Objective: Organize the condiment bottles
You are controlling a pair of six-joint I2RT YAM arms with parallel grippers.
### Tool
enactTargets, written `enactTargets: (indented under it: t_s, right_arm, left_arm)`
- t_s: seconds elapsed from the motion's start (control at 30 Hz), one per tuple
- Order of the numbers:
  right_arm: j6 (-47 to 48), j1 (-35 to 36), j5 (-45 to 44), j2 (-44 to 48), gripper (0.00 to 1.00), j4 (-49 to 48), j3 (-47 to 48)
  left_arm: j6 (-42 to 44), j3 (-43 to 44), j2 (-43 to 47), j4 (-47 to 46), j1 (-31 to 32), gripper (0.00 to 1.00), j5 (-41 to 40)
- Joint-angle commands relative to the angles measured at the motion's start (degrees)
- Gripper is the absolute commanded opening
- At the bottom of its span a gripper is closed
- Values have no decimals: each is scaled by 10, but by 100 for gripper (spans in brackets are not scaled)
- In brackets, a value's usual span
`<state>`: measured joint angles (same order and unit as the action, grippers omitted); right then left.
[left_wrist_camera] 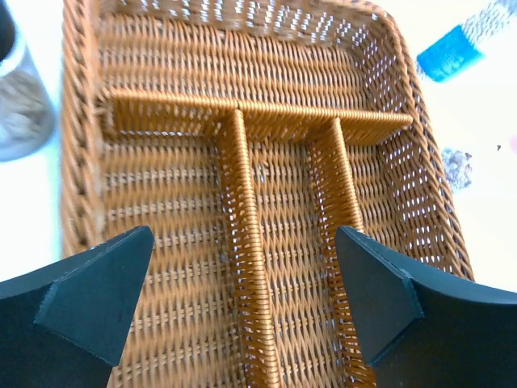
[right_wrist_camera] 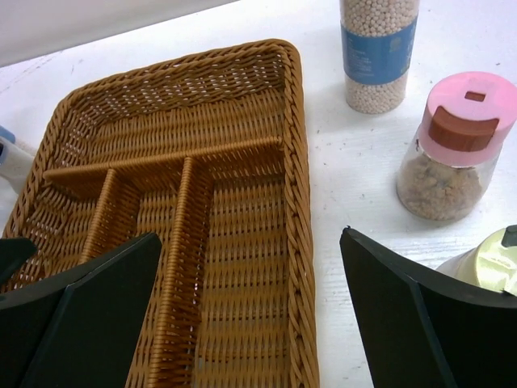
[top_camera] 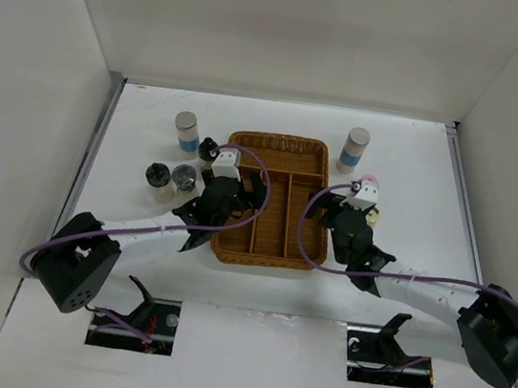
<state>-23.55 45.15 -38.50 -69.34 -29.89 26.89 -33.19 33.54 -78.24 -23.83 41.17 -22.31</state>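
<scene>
The brown wicker tray holds no bottles. A grey-capped, blue-banded cylinder stands to its left, with a black-topped shaker, a silver-topped shaker and a small black-topped bottle. A second banded cylinder stands to the right; the right wrist view shows it filled with white beads. The pink-capped bottle stands beside it. My left gripper is open and empty over the tray's left compartments. My right gripper is open and empty, astride the tray's right rim.
The tray has one cross compartment at the far end and three long ones. A pale gold-lidded bottle sits just right of my right finger. White walls enclose the table on three sides.
</scene>
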Motion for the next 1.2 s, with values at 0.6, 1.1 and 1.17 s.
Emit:
enactTargets:
  t_s: [0.6,1.1,1.17]
  right_arm:
    - [-37,19,46,35,11,-19,-7]
    - [-60,6,108,7,58,-52,-20]
    - [-60,8,113,9,64,-53,-21]
  left_arm:
    - [82,87,200,163,-80,92,-159]
    - [70,245,14,241,-229,84,-100]
    - [68,267,-18,244,-244,85,-88]
